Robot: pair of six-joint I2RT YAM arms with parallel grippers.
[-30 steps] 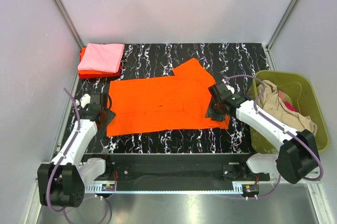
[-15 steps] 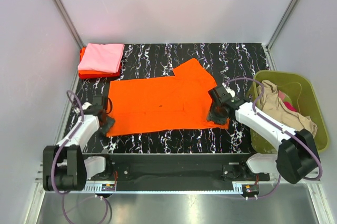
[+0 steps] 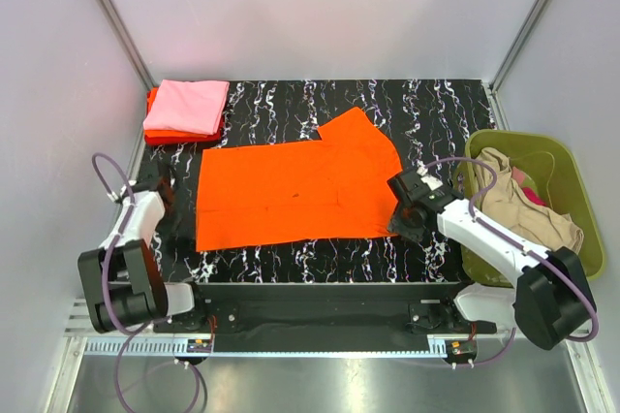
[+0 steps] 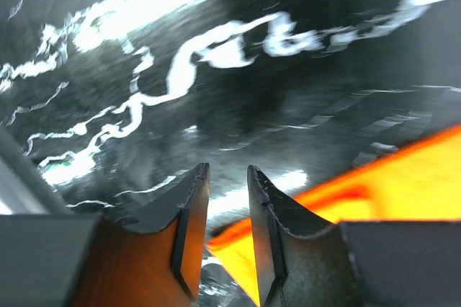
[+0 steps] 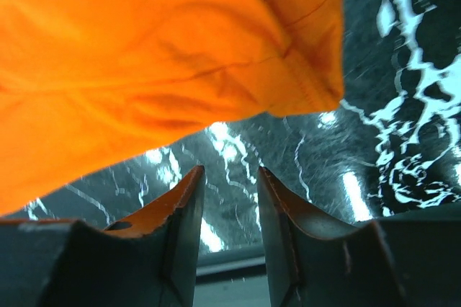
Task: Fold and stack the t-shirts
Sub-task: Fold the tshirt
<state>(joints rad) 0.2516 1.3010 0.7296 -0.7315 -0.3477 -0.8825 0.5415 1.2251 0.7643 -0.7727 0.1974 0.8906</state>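
The bright orange t-shirt (image 3: 291, 185) lies spread flat in the middle of the black marbled table (image 3: 426, 108). My left gripper (image 3: 163, 183) is just off its left edge, jaws a little apart and empty; in the left wrist view (image 4: 227, 177) the shirt's edge (image 4: 403, 177) lies to the right of the fingers. My right gripper (image 3: 405, 217) is at the shirt's near right corner, open and empty; in the right wrist view (image 5: 229, 177) it is over bare table with the shirt's hem (image 5: 302, 69) just ahead.
A folded light pink shirt (image 3: 187, 106) lies on a folded red-orange one (image 3: 153, 132) at the back left. The olive-green basket (image 3: 573, 190) at the right holds a beige shirt (image 3: 513, 198) and a magenta one (image 3: 528, 180). White walls surround the table.
Both grippers have drawn back from the orange shirt's near corners: the left arm swung left, the right moved right and nearer. The shirt's near edge now lies flatter.
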